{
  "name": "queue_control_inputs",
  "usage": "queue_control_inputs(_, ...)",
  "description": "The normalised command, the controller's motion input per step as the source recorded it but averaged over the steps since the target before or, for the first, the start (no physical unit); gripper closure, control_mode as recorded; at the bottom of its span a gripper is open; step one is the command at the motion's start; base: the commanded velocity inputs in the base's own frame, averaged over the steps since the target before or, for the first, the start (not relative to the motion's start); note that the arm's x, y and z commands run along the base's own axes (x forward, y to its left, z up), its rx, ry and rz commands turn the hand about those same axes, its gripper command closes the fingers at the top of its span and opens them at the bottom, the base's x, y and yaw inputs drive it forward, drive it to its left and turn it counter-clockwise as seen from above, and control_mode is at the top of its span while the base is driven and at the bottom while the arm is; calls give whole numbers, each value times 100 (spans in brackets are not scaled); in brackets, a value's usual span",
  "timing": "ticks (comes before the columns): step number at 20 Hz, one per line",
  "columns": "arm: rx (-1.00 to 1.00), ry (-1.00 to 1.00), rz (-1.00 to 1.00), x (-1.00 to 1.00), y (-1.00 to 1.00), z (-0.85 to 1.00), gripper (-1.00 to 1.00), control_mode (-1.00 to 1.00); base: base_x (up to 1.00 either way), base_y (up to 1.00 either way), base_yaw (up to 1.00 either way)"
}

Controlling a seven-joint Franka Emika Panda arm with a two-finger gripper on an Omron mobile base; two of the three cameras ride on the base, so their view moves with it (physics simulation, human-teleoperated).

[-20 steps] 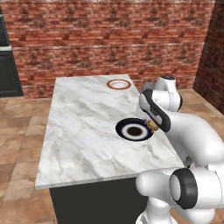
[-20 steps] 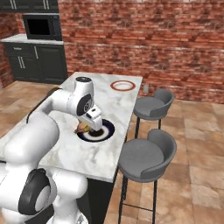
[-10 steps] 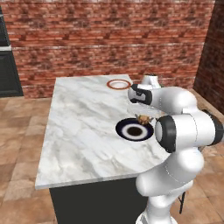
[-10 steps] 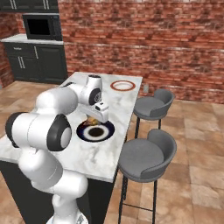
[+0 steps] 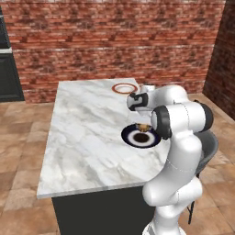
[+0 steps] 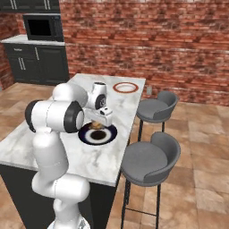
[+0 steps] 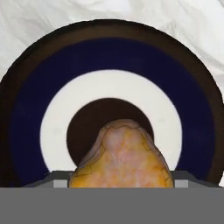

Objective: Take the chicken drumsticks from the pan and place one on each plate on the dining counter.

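Since a second ago arm has swung round; pincer (image 6: 99, 120) now hangs directly above navy-rimmed plate (image 7: 26, 113), clenched on golden-tan drumstick (image 7: 122, 157). Red-rimmed plate (image 5: 124, 88) sits farther along bench (image 5: 87, 124). Release looks next.

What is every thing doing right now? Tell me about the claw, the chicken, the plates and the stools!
Claw: just above the dark-rimmed plate, closed on the golden drumstick.
Golden drumstick: held in the claw, over the plate's middle, not set down yet.
Dark-rimmed plate: flat on the dining counter, nothing lying on it.
Reddish-rimmed plate: flat at the far end, empty.
Two stools: upright beside the counter, nobody sitting.
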Motion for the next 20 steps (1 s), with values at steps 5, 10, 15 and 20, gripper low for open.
queue_control_inputs(5,0,6,0,20,-1,-41,100,-100,0,0,0)
queue_control_inputs(10,0,5,0,9,5,-29,-100,-100,0,0,0)
queue_control_inputs(15,0,4,0,8,5,-24,-100,-100,0,0,0)
queue_control_inputs(20,0,1,1,8,0,2,-100,-100,0,0,0)
